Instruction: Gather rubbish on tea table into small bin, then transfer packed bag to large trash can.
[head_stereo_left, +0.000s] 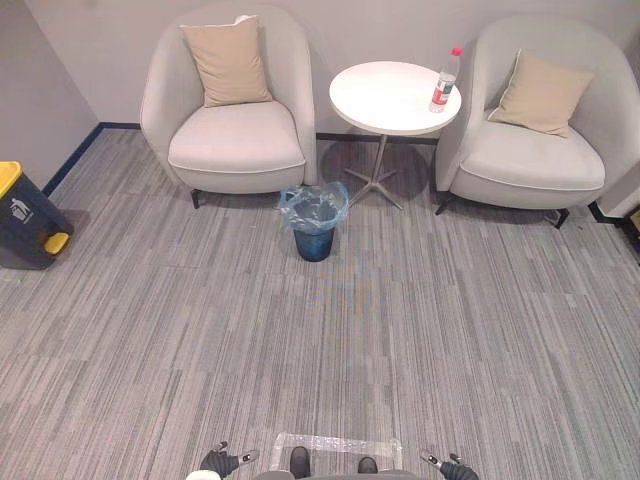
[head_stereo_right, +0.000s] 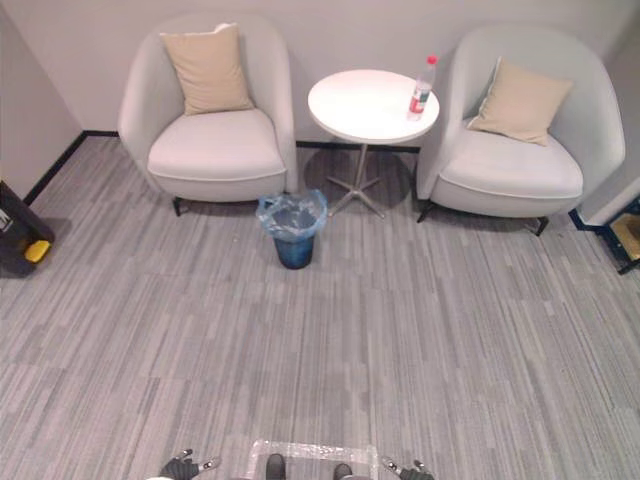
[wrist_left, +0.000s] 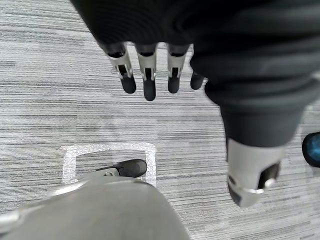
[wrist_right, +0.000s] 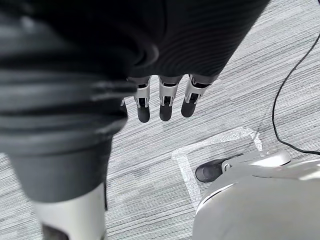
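While both arms hang low at the near edge of the head views, the scene reads as follows.

Grey striped carpet covers the floor. Two pale armchairs stand against the far wall: left armchair, right armchair, each with a tan cushion leaning on its backrest (left cushion, right cushion).

Round white tabletop on a single metal leg stands between the armchairs, closer to the right one.

Large trash can, dark with a yellow lid, sits at the far left by the side wall, well apart from everything else.

Small bin, dark blue and lined with a clear blue bag that spills over its rim, stands upright on the carpet in front of the gap between the left armchair and the table leg.

Bottle, clear with a red cap and red label, stands upright near the tabletop's right edge.

Taped outline marks the carpet at the near edge.

Left hand: fingers straight and slack, slightly apart, pointing down at the carpet, touching no object. Right hand: same posture, fingers straight and loose over the carpet beside the tape.
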